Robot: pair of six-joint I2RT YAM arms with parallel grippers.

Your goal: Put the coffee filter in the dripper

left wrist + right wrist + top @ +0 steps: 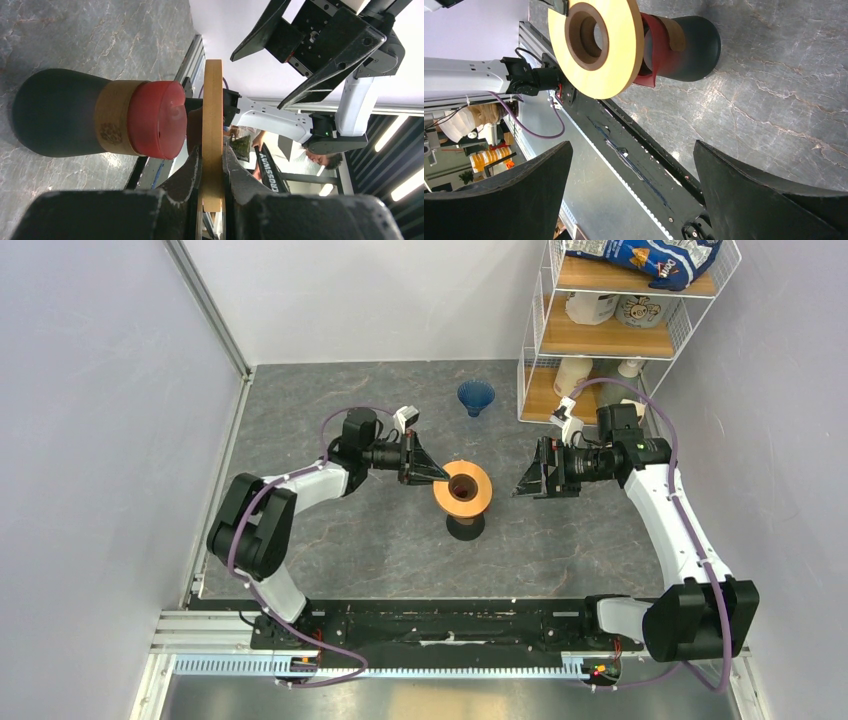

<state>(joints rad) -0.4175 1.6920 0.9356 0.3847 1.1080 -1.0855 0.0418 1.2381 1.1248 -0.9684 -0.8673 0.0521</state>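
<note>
Left gripper (437, 476) is in tight. Its fingers (192, 175) are clamped on the near edge of the flat orange ring (462, 488), one finger on each face of the disc, and the wrist view shows that grip plainly. The ring runs out from those fingertips over the flared red mouth of the dark red-and-black vessel (466, 528), which stands on the grey table (330, 540). Whether the ring's weight is on the vessel or in the grip, I can't tell.

Right gripper (528, 483) hangs on the other side of the ring, facing it and apart from it. Its fingers (514, 195) are spread wide with nothing between them. From that wrist the ring (619, 65) and its centre hole sit straight out past the fingertips, and the vessel (689, 45) is behind it.

And the dripper (476, 397)? The small dark-blue cone stands alone on the table, out beyond both sets of fingers toward the back wall. It is well clear of either grip and just beside the foot of the wire shelf (630, 340).
</note>
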